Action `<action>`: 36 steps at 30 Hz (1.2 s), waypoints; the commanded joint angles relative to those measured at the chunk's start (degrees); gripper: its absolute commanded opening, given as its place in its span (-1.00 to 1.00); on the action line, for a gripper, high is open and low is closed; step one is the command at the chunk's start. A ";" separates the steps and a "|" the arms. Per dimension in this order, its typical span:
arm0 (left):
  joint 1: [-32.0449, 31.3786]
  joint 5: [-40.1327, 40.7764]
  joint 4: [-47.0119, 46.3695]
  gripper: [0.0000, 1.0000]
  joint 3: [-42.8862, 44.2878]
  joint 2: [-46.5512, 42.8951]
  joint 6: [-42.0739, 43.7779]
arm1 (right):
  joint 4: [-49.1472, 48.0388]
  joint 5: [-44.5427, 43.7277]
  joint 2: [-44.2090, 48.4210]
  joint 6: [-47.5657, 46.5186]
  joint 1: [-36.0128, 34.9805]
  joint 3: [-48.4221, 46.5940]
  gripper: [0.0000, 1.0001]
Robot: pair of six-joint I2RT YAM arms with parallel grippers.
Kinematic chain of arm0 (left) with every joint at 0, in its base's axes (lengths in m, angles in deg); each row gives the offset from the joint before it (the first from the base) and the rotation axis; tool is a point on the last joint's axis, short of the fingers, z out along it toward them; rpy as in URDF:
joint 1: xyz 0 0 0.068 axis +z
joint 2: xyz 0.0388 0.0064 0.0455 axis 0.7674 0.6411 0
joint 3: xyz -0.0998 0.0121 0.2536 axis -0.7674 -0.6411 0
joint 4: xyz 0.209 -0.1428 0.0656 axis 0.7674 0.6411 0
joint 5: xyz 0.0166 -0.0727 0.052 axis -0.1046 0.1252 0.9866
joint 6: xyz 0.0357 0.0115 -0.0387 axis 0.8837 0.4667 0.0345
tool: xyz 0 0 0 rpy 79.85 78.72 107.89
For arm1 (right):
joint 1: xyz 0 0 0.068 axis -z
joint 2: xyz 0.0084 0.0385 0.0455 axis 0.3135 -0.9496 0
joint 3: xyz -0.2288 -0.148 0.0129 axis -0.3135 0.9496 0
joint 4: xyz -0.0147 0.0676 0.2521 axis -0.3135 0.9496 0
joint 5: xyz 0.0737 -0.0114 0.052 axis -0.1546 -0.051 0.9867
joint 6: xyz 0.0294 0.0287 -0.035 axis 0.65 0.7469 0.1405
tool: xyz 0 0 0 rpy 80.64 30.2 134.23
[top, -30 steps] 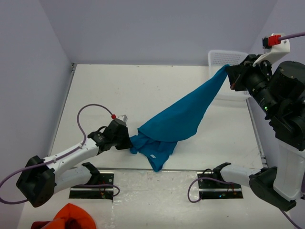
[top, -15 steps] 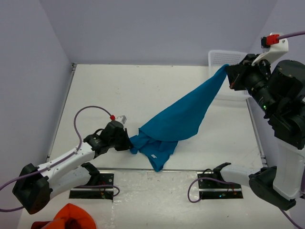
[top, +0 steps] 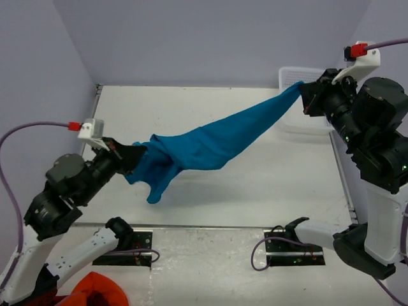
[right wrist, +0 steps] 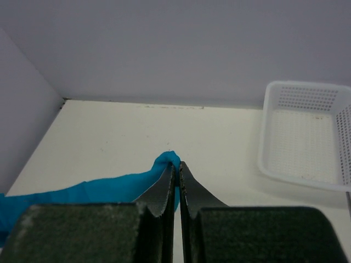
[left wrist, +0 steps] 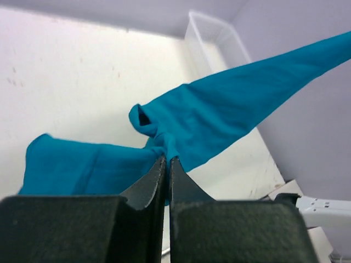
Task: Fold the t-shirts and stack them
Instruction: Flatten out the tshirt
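One teal-blue t-shirt [top: 210,143] hangs stretched in the air between my two grippers, above the white table [top: 191,102]. My left gripper [top: 131,157] is shut on its bunched lower-left end, where loose folds dangle. In the left wrist view the cloth [left wrist: 219,120] runs up and right from my left gripper [left wrist: 166,160]. My right gripper [top: 305,91] is shut on the upper-right tip, raised high at the far right. In the right wrist view my right gripper [right wrist: 176,167] pinches a blue fold [right wrist: 109,189] that trails off left.
A white mesh basket [top: 294,80] stands at the table's back right, under my right gripper; it also shows in the right wrist view [right wrist: 307,137]. An orange-red bunched cloth [top: 95,292] lies off the table at the near left. Grey walls close the back and sides.
My left arm has lifted and pulled left with its end of the t-shirt. The cloth has come off the table and is drawn into a long band. My right gripper has barely moved.
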 commanded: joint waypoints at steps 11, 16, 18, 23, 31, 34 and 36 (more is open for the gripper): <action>-0.13 -6.71 1.21 -1.00 27.16 1.85 14.06 | -2.43 23.42 16.21 1.72 -0.45 -6.38 -1.00; -0.13 -1.36 2.01 -1.00 28.49 4.50 15.12 | -2.87 23.60 18.32 3.38 -0.37 -3.50 -1.00; -0.13 3.73 4.20 -1.00 29.01 7.22 14.15 | -2.52 24.12 18.06 3.83 -0.37 -1.30 -1.00; -0.13 11.02 4.83 -1.00 28.58 11.61 14.06 | -5.32 25.01 18.94 4.80 -0.37 7.04 -1.00; -0.04 21.85 5.36 -1.00 24.72 27.41 13.54 | -11.64 17.98 16.22 4.09 -0.45 23.19 -1.00; 1.97 20.81 5.08 -1.00 21.64 34.00 11.00 | -14.37 15.52 13.50 5.06 -0.45 29.79 -1.00; 6.78 18.70 5.88 -1.00 20.59 37.79 9.85 | -14.99 14.81 11.65 5.93 -0.37 32.45 -1.00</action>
